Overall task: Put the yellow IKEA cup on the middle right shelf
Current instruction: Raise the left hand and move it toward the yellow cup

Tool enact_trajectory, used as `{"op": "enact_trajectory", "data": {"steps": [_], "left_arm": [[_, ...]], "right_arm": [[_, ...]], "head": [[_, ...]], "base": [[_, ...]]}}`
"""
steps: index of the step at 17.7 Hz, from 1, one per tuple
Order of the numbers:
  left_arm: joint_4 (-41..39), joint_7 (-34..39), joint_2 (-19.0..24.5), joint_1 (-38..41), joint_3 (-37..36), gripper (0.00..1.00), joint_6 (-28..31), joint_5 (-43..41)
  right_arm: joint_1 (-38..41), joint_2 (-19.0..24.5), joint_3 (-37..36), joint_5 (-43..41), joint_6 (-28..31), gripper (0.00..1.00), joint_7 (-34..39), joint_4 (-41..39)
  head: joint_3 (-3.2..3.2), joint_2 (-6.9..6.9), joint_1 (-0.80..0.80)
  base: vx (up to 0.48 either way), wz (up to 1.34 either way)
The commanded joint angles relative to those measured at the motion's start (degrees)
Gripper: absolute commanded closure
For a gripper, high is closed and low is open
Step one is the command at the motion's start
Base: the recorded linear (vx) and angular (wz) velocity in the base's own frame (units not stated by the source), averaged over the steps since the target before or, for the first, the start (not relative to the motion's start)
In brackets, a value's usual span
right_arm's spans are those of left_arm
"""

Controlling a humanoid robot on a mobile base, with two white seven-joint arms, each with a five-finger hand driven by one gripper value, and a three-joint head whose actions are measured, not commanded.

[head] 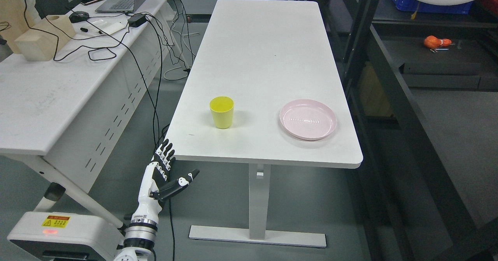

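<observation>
Yellow plastic cup [221, 112] is standing upright near the white table [264, 58] edge, reachable; left hand [165, 171] is hovering just off the near edge, fingers spread, empty.

One view only, from the robot's head: it looks down and forward along the white tabletop [264, 58] from beyond its near short end, set back and high enough to take in its whole length, the floor, a desk [46, 97] at left and dark shelving [393, 78] at right.

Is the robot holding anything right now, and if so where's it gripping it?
Nothing. The left hand is open in front of the table edge, and the yellow cup stands untouched on the table.
</observation>
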Motion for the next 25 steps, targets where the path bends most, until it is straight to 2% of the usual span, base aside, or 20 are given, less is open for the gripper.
{"op": "enact_trajectory", "data": {"steps": [1, 7, 11, 17, 25], "left_arm": [[0.20, -0.05, 1.00, 0.00, 0.62, 0.00, 0.02, 0.00], [0.20, -0.05, 1.00, -0.44, 0.88, 0.00, -0.07, 0.00], [1.51, -0.14, 1.00, -1.84, 4.56, 0.00, 1.15, 0.00], [11.17, -0.57, 2.46, -10.71, 7.47, 0.00, 1.16, 0.00], [15.05, -0.66, 1.85, -17.31, 4.76, 0.00, 1.07, 0.00]], "right_arm": [[0.35, -1.00, 0.00, 0.00, 0.04, 0.01, -0.04, -0.03], [0.35, -1.00, 0.00, 0.00, 0.04, 0.01, -0.04, -0.03], [0.35, -1.00, 0.00, 0.00, 0.04, 0.01, -0.04, -0.03], [0.35, -1.00, 0.00, 0.00, 0.04, 0.01, -0.04, -0.03], [0.35, -1.00, 0.00, 0.00, 0.04, 0.01, -0.04, -0.03]], "head": [[0.00, 0.00, 0.00], [0.00, 0.00, 0.00], [0.00, 0.00, 0.00], [0.00, 0.00, 0.00], [0.00, 0.00, 0.00]], "base": [[0.000, 0.00], [0.000, 0.00], [0.014, 0.02], [0.072, 0.08], [0.091, -0.08]]}}
